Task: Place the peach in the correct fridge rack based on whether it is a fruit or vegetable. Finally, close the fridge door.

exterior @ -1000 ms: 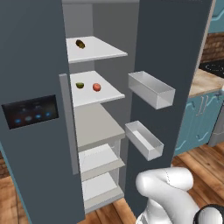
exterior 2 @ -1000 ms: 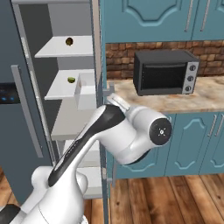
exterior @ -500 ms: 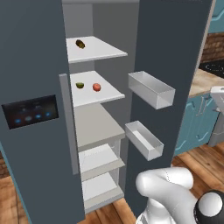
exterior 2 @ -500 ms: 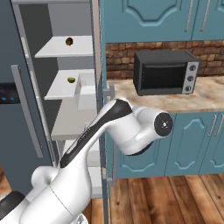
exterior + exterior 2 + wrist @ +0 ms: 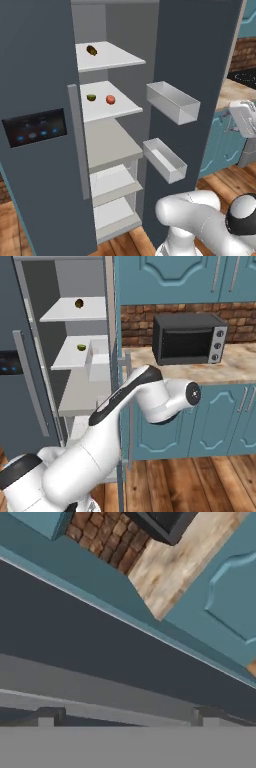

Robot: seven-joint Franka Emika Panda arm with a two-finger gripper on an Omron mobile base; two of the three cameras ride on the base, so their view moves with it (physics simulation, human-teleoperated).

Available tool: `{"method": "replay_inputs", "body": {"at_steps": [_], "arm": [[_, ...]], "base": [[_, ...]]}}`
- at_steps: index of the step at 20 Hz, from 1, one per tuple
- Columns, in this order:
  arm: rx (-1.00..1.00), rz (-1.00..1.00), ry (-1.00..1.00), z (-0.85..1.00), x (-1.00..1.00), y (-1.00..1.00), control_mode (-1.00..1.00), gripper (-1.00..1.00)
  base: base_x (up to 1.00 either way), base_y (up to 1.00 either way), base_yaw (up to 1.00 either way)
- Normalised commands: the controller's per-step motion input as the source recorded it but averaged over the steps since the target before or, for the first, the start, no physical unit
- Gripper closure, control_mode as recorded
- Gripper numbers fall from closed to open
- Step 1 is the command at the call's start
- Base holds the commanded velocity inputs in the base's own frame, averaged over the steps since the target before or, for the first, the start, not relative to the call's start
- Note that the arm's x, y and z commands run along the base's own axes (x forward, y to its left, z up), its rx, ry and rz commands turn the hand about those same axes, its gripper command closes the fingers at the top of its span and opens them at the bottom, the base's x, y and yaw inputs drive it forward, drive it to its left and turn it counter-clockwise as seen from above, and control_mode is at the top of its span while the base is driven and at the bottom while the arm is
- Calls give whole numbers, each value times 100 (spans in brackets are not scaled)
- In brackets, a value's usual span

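On the left of the left base view stands the closed door with the black blue-lit panel [image 5: 34, 131]. Beside it the fridge interior is open: a brownish-yellow oblong item [image 5: 92, 50] lies on the topmost white shelf [image 5: 122, 56]. Below, on the fridge rack [image 5: 125, 102], a small dark-green round item [image 5: 91, 97] sits just left of the peach [image 5: 110, 99], the two near each other but apart. Farther right, the fridge door [image 5: 195, 65] stands open, its two pale bins [image 5: 172, 102] facing the shelves. In the right base view the white arm reaches up beside the door's edge, with a microwave [image 5: 189, 338] on the light stone counter [image 5: 235, 368] to the right. In the hand view the gripper [image 5: 125, 718] sits close against the dark door surface, its tips set wide apart with nothing between them.
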Motion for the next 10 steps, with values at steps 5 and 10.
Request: {"method": "replay_inputs", "body": {"at_steps": [5, 10], "arm": [[14, 12, 12, -23, 39, 2, -100, -100], [9, 12, 7, -26, 37, 8, -100, -100]], "base": [[0, 0, 0], [0, 0, 0]]}}
